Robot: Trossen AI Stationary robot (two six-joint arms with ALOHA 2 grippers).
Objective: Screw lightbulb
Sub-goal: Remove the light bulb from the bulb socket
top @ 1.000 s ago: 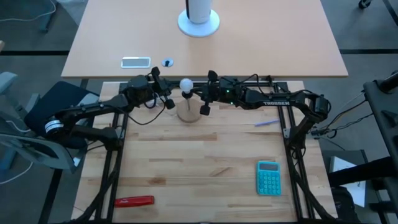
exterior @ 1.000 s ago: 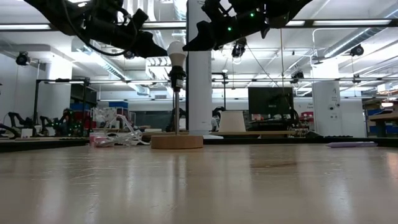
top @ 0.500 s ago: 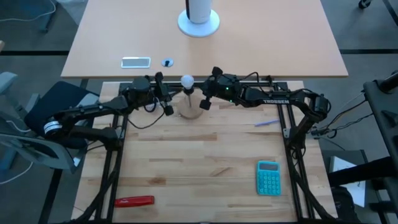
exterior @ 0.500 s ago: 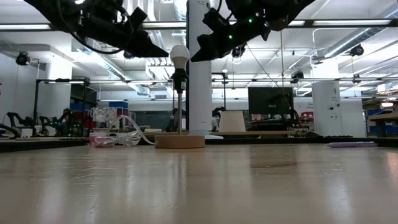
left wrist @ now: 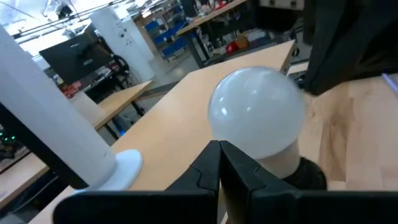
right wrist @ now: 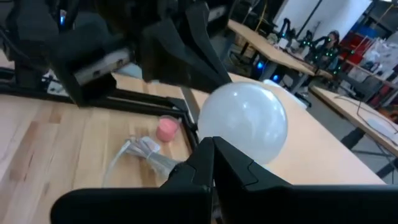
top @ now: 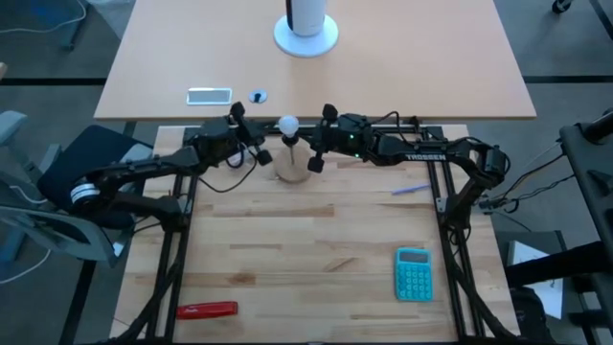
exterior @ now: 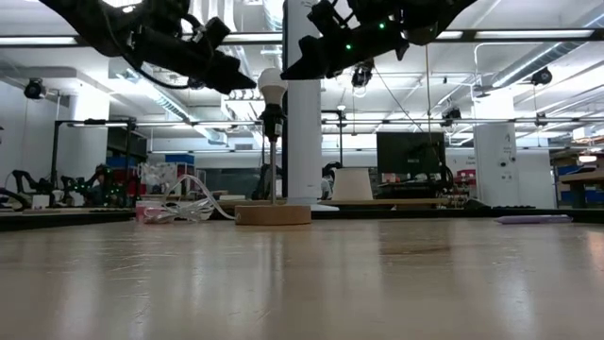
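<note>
lightbulb (top: 287, 125) sits upright on top of its thin post, in the dark socket above the wooden disc stand (top: 291, 171), near the middle of the worktop's far edge. over the last second the stand and bulb have slid a little along that edge (first toward the right arm's side, then held there), and both arms have bobbed up and back down beside the bulb. the left gripper (top: 261, 155) hangs just beside the bulb on its own side, jaws pressed together on nothing; the right gripper (top: 314, 163) mirrors it on the other side, jaws also pressed together and empty. in both wrist views the bulb fills the space just past the closed tips, close but not pinched.

my reading: with the bulb standing seated in the socket and neither arm holding it, the screwing looks finished or nearly so, and the small shift suggests the stand was nudged as contact let go.

room to move: the stand is close to the far edge of the worktop (top: 316, 240), with the crumpled clear wrapper (exterior: 184, 206) lying beside it in the low view, so there is little margin behind. the broad near part is open, apart from the blue calculator (top: 414, 273) toward the near right corner, a red tool (top: 207, 310) by the near left corner and a pale pen (top: 410, 189) toward the right edge
</note>
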